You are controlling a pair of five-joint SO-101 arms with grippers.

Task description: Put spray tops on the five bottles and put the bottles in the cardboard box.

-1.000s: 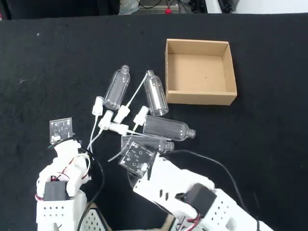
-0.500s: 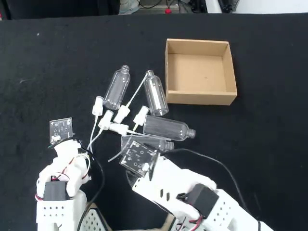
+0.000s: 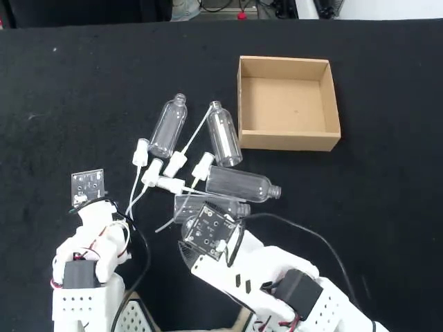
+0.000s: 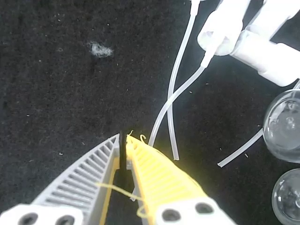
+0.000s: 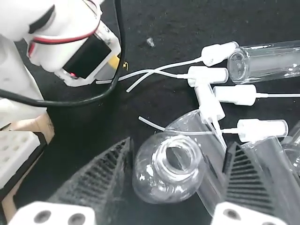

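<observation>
1. I am watching the right gripper (image 5: 179, 146) standing with its two dark, ribbed fingers spread wide apart and gripping nothing.
2. A clear bottle (image 5: 166, 172) is standing upright between those fingers, its open threaded mouth turned toward the wrist camera. I cannot tell whether it is touching either finger.
3. In the high view that bottle is resting well apart from the cardboard box (image 3: 288, 104), on the side of the box that faces the arms.
4. The left gripper (image 4: 123, 140) is pressing its grey finger and its yellow finger together at the tips, with nothing caught between them. Thin tubes (image 4: 176, 93) are trailing just past its tip, and one tube end is lying beside the yellow finger.
5. A second bottle (image 3: 242, 184) is lying between the first and the box. A third bottle (image 3: 224, 133) is lying just beside the box's near corner. A fourth bottle (image 3: 168, 126) is lying farther out from the box, past the third.
6. All of these bottles are smooth, glossy, see-through cylinders with narrow necks, and they are uncapped.
7. The spray tops (image 3: 175, 163) are white, blocky plastic heads on long translucent tubes. They are lying loose among the bottles, on the same side of the box.
8. The box is brown, square and low-walled, showing its bare floor. It is sitting on a matte black table (image 3: 69, 83) with a cloth-like surface.
</observation>
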